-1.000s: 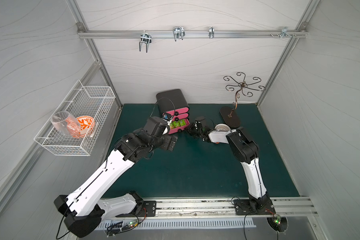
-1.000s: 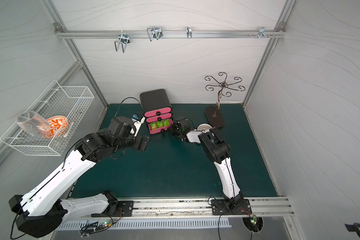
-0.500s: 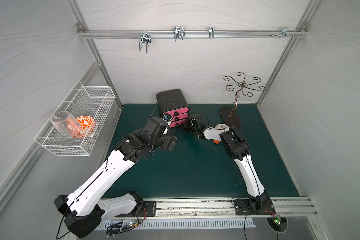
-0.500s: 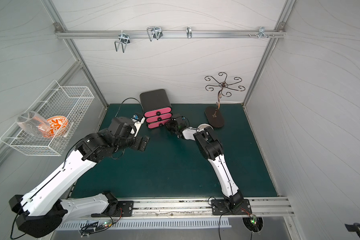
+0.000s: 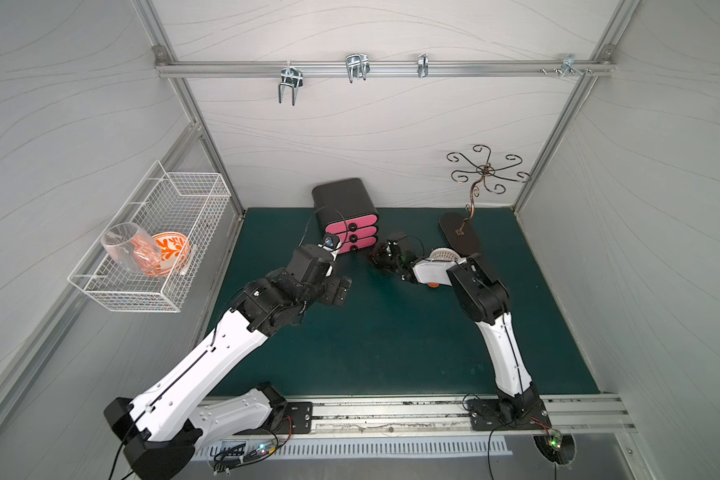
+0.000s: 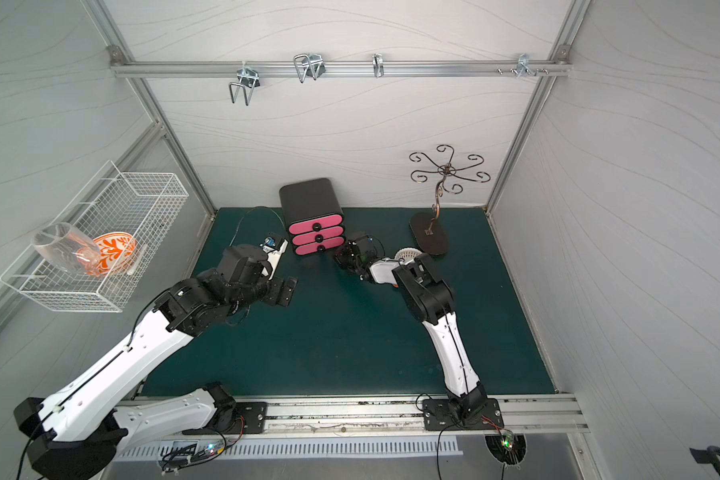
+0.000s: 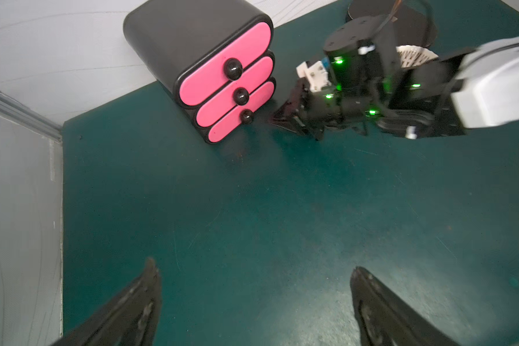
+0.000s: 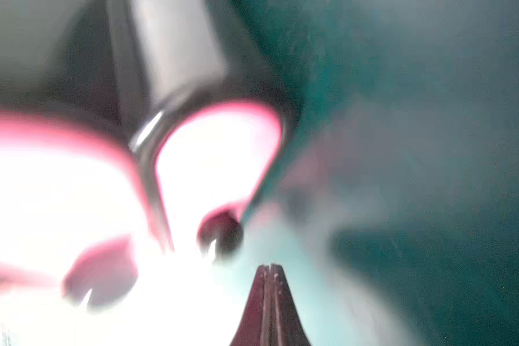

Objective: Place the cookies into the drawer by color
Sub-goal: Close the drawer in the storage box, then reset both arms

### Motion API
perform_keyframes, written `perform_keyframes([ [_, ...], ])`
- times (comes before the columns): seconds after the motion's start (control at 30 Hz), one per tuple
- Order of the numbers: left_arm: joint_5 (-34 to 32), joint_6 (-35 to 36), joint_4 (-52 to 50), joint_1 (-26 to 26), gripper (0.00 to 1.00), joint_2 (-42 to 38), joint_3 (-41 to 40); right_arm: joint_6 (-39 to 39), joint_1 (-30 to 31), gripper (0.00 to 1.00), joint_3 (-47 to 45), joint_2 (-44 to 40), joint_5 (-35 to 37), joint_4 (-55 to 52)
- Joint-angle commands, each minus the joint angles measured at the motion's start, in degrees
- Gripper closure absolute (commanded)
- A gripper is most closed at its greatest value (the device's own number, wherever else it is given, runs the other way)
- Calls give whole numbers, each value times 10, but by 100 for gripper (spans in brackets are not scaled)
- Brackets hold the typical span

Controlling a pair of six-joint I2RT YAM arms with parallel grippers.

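No cookies can be made out in any view; whether they lie inside the drawer unit [image 5: 341,199] cannot be told, as its three pink fronts all sit shut. The right wrist view is badly blurred and washed out: the fronts glare white, two dark knobs are smears, and only the right tool [image 8: 270,267] reads clearly, its fingers pressed together with nothing between them. A white ribbed piece [image 5: 443,254] and a small orange piece [image 5: 433,285] behind that tool are mostly covered by the right arm and cannot be identified. No writing or label is readable. In the left wrist view the right tool's tip sits low over the green bench [image 7: 252,209], just beside the lowest drawer front [image 7: 225,131] and close to its black knob [image 7: 246,116]; whether it touches either is unclear. The left tool [image 7: 255,266] hangs above bare bench, fingers [image 7: 132,305] spread wide apart and empty, their bases cut off by the frame; the drawer unit stands well ahead of its tips. In both top views a wire basket [image 5: 184,199] on the wall, out beyond the left tool, holds a clear glass [image 5: 129,249] and an orange-patterned bowl [image 5: 173,249], and a metal hook stand [image 5: 458,237] rises behind the right tool.
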Motion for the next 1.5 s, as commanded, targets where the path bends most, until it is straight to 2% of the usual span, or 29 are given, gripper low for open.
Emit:
perform_keyframes([
  [0.0,-59,15,103,7,1,-17,-57,-143,-5,96,-74,-168,-8,-33],
  [0.07,-69,49,182,14,1,-30,-122,-213,-8,96,-136,-257,18,-76],
  [0.17,-33,79,320,52,2,-48,-224,-308,-11,95,-220,-396,96,-150],
  [0.27,41,-34,401,170,2,-34,-286,-388,-14,92,-305,-535,216,-199],
  [0.33,61,-63,467,237,2,-23,-332,-427,-24,84,-366,-617,299,-211],
  [0.4,37,-12,558,269,2,-12,-382,-474,-50,74,-435,-697,370,-201],
  [0.47,11,32,610,297,2,14,-405,-515,-84,62,-496,-755,413,-183],
  [0.53,-3,23,626,325,3,38,-413,-537,-119,51,-537,-797,455,-181],
  [0.6,-14,22,649,338,3,53,-428,-562,-162,43,-577,-818,469,-162],
  [0.73,1,14,696,348,2,84,-452,-579,-240,34,-625,-778,417,-88],
  [0.8,19,9,760,352,1,107,-472,-595,-265,32,-635,-708,385,-23],
  [0.9,55,22,779,356,1,142,-452,-611,-288,27,-611,-604,354,53],
  [0.97,69,27,801,359,1,169,-440,-616,-310,26,-604,-529,310,160],
  [1.03,82,27,796,364,1,191,-420,-635,-327,23,-550,-463,269,147],
  [1.07,85,27,793,365,1,203,-410,-639,-334,22,-543,-413,255,191],
  [1.13,89,27,786,368,1,222,-391,-702,-308,18,-522,-384,194,180],
  [1.17,90,23,774,373,1,231,-379,-728,-296,2,-552,-364,171,261],
  [1.2,98,26,778,378,1,236,-378,-725,-303,1,-561,-363,160,281],
  [1.23,97,23,821,383,1,247,-393,-710,-311,1,-545,-376,166,227],
  [1.3,97,5,882,400,1,273,-413,-709,-316,1,-555,-367,158,264],
  [1.37,108,4,880,404,1,266,-417,-707,-313,1,-552,-375,164,241],
  [1.4,125,10,912,404,1,272,-436,-708,-313,1,-551,-371,164,247],
  [1.43,135,21,993,405,0,296,-455,-708,-313,1,-550,-374,167,240],
  [1.47,138,14,949,407,0,289,-443,-708,-312,1,-550,-374,167,240],
])
